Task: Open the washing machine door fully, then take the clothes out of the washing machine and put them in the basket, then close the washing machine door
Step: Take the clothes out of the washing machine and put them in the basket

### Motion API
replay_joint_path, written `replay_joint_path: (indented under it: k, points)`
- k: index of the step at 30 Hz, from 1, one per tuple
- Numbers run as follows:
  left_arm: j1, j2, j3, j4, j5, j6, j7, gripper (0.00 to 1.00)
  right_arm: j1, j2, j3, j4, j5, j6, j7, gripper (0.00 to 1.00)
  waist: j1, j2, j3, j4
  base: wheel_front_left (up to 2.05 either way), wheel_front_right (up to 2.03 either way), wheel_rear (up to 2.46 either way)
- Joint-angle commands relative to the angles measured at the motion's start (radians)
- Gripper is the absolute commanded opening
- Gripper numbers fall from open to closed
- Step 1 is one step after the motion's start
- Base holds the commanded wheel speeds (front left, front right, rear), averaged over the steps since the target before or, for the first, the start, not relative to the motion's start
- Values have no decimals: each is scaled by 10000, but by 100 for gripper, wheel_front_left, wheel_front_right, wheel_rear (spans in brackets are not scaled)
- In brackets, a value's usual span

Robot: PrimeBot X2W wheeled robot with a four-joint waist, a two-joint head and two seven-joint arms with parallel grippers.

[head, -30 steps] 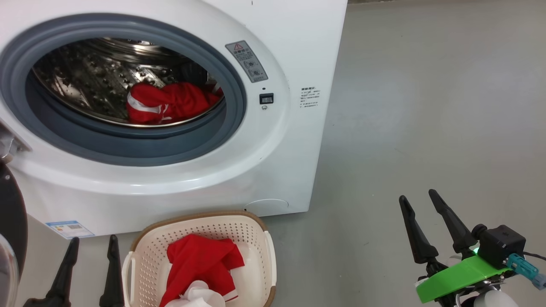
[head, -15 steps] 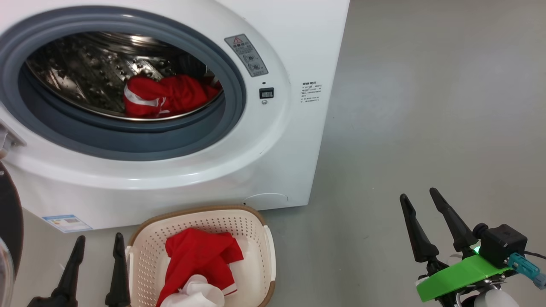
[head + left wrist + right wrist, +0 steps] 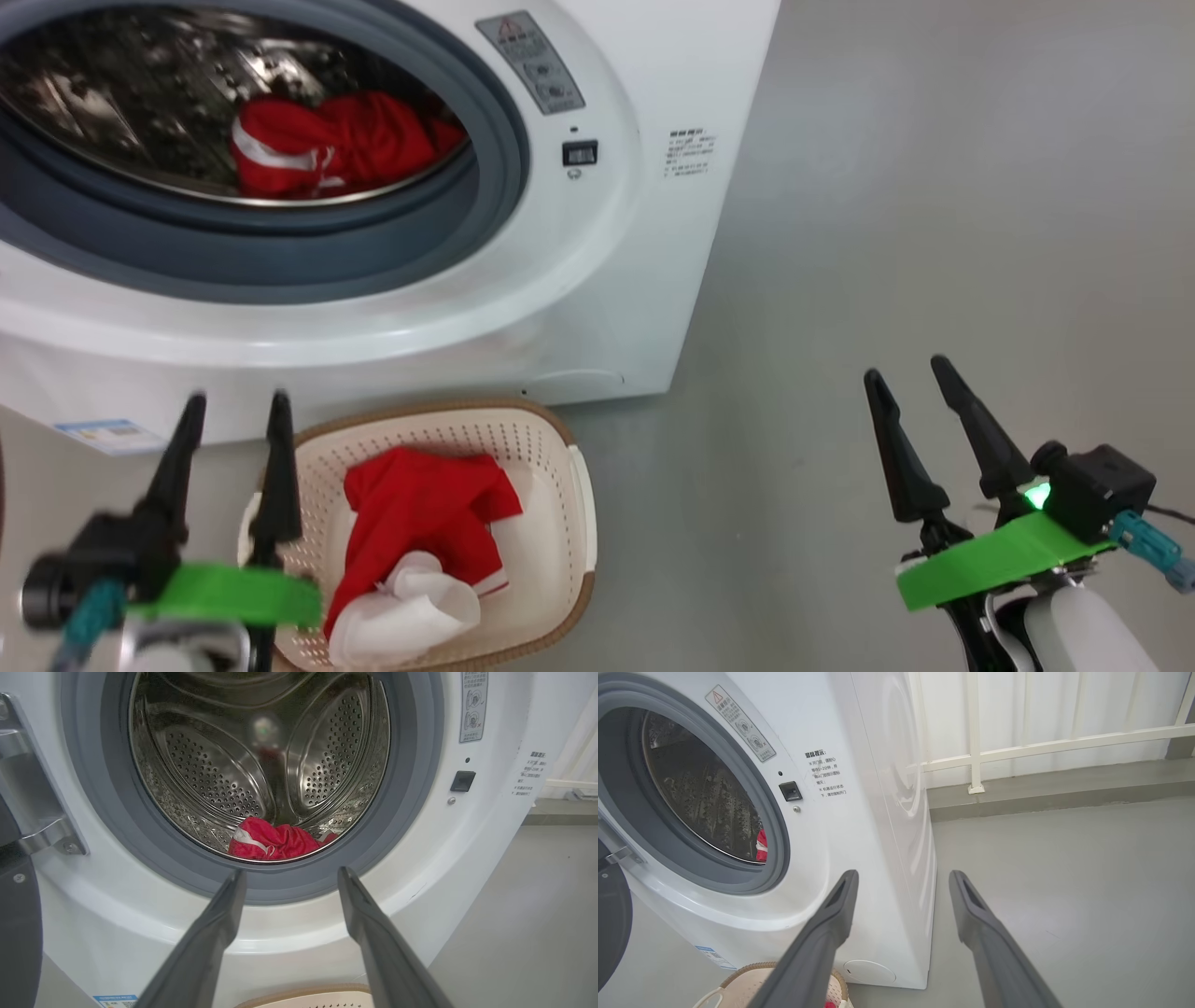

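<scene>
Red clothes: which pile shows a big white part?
The basket pile, with bunched white fabric at its front; the drum pile shows only thin white stripes.

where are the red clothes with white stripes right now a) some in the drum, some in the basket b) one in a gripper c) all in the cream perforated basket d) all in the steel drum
a: one red white-striped garment lies in the steel drum of the white washing machine, another red garment lies in the cream perforated basket.

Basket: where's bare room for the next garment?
Bare floor on the basket's right side, between the red clothes and the right wall, plus a strip along the back wall. Crowded on the left: clothes heaped, left gripper above the rim.
</scene>
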Motion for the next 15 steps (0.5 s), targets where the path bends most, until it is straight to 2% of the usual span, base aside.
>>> replay_joint_path:
  k: [1,8,15]
  points:
    - [-602,282,214,3,64,-47,-51,100,-271,13,196,-281,-66,63,-63,100,0,0,473,-75,0,0,0]
    - [-3413,764,-162,2074,318,-23,78,100,-826,228,294,-332,-104,63,-63,100,0,0,1333,-241,0,0,0]
    - [-6130,1250,-466,4311,726,307,706,100,-1324,432,458,-359,-69,63,-63,100,0,0,2020,-611,0,0,0]
